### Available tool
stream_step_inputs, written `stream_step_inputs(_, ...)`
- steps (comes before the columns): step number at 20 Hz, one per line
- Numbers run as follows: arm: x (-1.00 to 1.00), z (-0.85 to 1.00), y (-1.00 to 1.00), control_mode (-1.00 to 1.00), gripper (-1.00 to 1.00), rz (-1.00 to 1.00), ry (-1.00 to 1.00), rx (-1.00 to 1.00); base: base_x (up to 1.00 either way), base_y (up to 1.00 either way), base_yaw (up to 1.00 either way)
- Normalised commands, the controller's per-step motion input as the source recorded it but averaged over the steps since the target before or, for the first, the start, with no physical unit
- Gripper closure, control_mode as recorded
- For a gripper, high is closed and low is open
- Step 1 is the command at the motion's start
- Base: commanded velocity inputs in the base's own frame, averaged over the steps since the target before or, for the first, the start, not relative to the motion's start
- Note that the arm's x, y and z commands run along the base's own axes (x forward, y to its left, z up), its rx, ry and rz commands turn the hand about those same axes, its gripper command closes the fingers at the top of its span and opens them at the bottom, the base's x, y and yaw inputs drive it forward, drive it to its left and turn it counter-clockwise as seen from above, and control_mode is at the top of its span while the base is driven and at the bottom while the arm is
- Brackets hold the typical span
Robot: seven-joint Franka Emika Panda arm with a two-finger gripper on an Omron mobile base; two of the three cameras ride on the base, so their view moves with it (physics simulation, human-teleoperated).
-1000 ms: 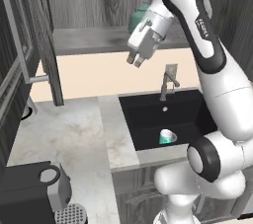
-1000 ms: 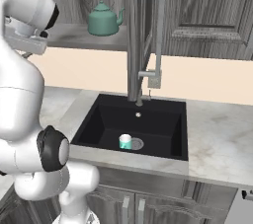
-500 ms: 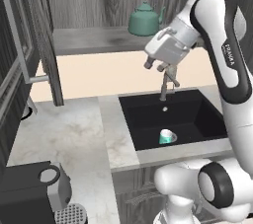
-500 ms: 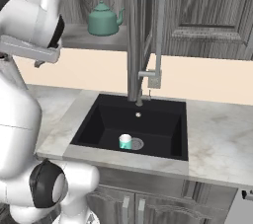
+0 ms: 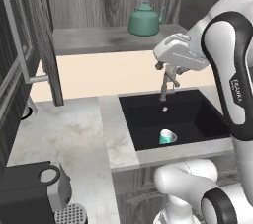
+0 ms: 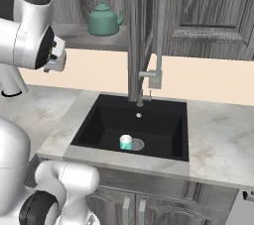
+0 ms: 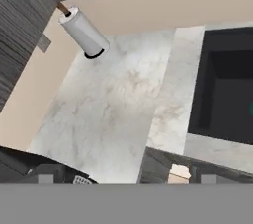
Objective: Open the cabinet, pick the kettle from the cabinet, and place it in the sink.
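You have the kettle (image 5: pixel 145 19) on the shelf (image 5: pixel 94 40) inside the open cabinet (image 6: pixel 208 11), behind and above the sink (image 5: pixel 197 114). The sink is set into the bench (image 5: pixel 69 134), with the faucet (image 6: pixel 154 45) at its back edge and a cup (image 5: pixel 167 136) lying in it near the drain (image 6: pixel 137 144). Left of the sink, a paper roll (image 7: pixel 83 33) stands by the wall. A coffee machine (image 5: pixel 34 188) sits at the bench's front left corner.

Cabinet (image 5: pixel 29 45) door cut off by left edge. Gripper (image 5: pixel 170 72) fingers both in view, wide apart; jaws open. Sink (image 7: pixel 225 90) cut off at right edge of hand view. Faucet (image 5: pixel 165 87) partly covered by cabinet door in right base view.
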Motion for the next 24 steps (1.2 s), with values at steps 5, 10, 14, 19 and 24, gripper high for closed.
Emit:
stream_step_inputs(5,-0.03,-0.12,-0.33,-1.00,-1.00,-0.32,0.00,0.00,0.00,0.00,0.00)
stream_step_inputs(10,0.00,-0.15,-0.32,-1.00,-1.00,-0.26,0.01,-0.03,0.00,0.00,0.00)
stream_step_inputs(14,0.01,-0.16,-0.30,-1.00,-1.00,-0.20,0.02,-0.03,0.00,0.00,0.00)
stream_step_inputs(19,0.12,-0.09,-0.12,-1.00,-1.00,-0.09,0.01,-0.01,0.00,0.00,0.00)
stream_step_inputs(24,0.24,0.01,0.00,-1.00,-1.00,0.00,-0.03,0.00,0.00,0.00,0.00)
